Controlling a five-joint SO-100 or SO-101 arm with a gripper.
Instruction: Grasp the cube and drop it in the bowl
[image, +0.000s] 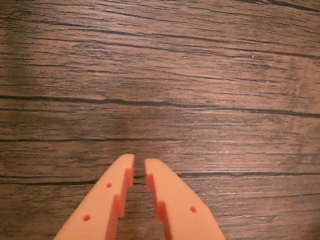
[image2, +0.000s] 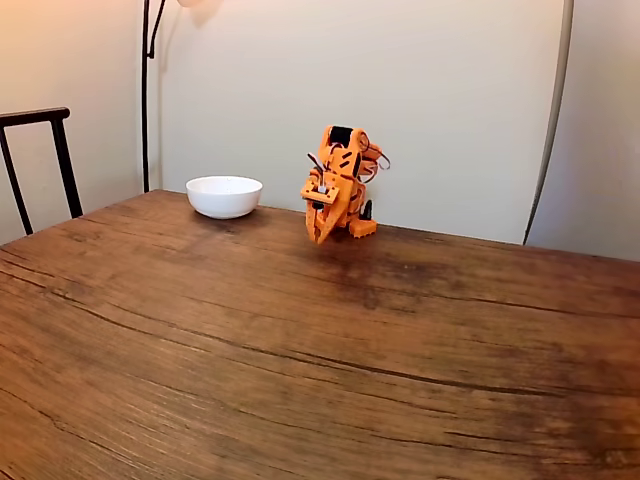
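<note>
Wooden worktop (image2: 300, 340) bare of any cube; white bowl (image2: 224, 196) near folded arm. Claw (image: 139, 167) nearly closed, empty. Bowl's inside hidden: cube possibly delivered, stage unsettled.

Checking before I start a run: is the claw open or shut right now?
Shut, nearly. In the wrist view the claw has its two orange fingertips almost together, a thin gap between them, nothing held, over bare wooden table.
</note>
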